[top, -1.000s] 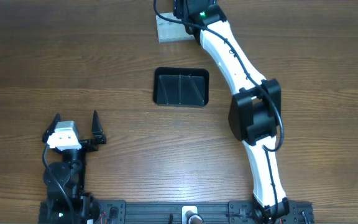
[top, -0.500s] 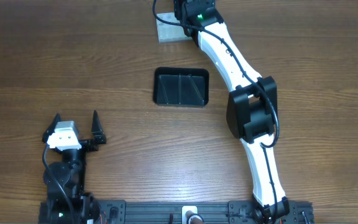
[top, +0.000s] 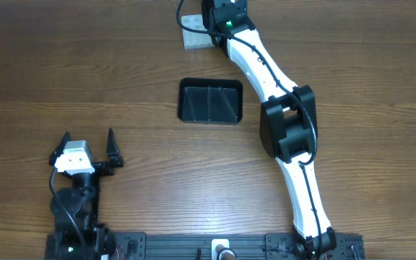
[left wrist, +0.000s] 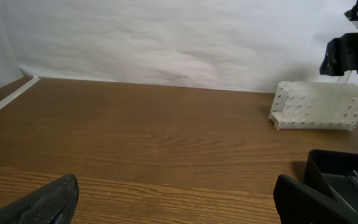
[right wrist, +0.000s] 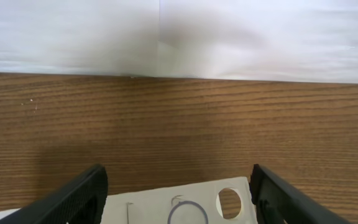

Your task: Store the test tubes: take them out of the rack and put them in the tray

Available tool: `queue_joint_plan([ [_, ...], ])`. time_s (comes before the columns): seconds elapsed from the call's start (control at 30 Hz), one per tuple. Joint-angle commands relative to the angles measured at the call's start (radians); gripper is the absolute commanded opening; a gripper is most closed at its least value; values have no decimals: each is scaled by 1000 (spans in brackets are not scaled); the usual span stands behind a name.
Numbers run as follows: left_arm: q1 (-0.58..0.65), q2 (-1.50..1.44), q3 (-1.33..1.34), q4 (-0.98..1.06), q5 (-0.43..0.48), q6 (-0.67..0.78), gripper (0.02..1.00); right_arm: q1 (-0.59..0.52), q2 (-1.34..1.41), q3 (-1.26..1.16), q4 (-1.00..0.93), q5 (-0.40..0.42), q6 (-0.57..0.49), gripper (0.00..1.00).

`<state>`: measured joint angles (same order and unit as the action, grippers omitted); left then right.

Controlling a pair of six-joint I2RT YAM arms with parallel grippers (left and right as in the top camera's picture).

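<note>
The white test tube rack (top: 193, 36) stands at the table's far edge, partly under my right arm's wrist. My right gripper (right wrist: 178, 169) hangs open just over the rack's top (right wrist: 148, 205). There a clear tube's rim (right wrist: 188, 214) sits between its fingers, next to an empty hole (right wrist: 229, 202). From the left wrist view the rack (left wrist: 319, 106) has a thin tube (left wrist: 350, 76) rising to the right gripper (left wrist: 353, 50). The black tray (top: 180, 101) lies mid-table with clear tubes (top: 211, 97) in it. My left gripper (top: 88, 135) rests open near its base, holding nothing.
A white wall borders the table behind the rack (right wrist: 179, 37). The right arm's elbow (top: 287, 130) hangs to the right of the tray. Bare wooden tabletop (top: 85, 65) stretches across the left half and lies between the tray and the left gripper.
The right arm has shifted to the left, carrying its gripper further over the rack. The left arm, rack and tray have stayed put.
</note>
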<state>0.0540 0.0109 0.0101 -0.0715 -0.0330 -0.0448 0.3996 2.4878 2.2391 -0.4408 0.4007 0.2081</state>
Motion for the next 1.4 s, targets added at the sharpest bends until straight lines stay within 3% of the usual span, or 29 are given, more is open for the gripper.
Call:
queue_joint_plan([
  [0.03, 4, -8, -4, -1, 7, 15, 996, -8, 21, 3, 4, 17, 0, 693],
  [0.93, 4, -8, -4, -1, 7, 15, 998, -12, 50, 3, 22, 19, -4, 656],
  [1.13, 4, -8, -4, -1, 7, 15, 998, -12, 50, 3, 21, 20, -4, 500],
  [1.4, 4, -8, -4, -1, 7, 15, 998, -12, 50, 3, 22, 20, -4, 378],
])
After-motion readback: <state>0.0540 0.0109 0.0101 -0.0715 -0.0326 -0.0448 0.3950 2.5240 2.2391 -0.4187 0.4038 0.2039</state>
